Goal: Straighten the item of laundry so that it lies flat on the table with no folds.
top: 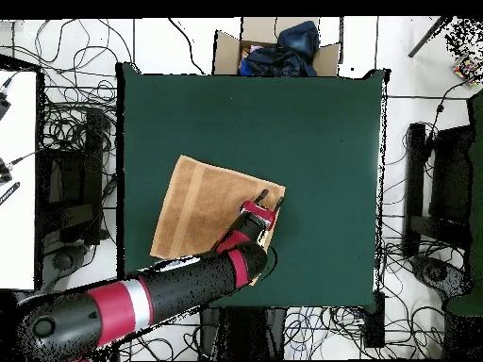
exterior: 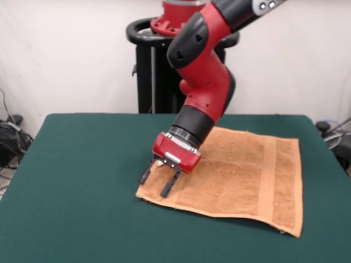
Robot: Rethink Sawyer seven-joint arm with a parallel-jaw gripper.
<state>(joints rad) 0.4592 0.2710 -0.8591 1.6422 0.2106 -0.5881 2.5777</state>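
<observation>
The item of laundry (exterior: 241, 175), an orange-tan towel, lies spread on the right half of the green table (exterior: 77, 181), with a woven band near its right end. It looks mostly flat; the arm hides part of its left edge. My gripper (exterior: 157, 183) hangs tilted just over the towel's left edge, open and holding nothing, one finger over bare table and the other over the towel's near-left corner. From overhead, the gripper (top: 267, 199) sits at the right edge of the towel (top: 198, 207), and the arm covers the towel's lower right corner.
A cardboard box (top: 226, 49) holding dark blue cloth stands beyond the table's (top: 321, 123) top edge in the overhead view. Cables and black stands surround the table on the floor. The black pedestal (exterior: 151, 71) rises behind the far edge.
</observation>
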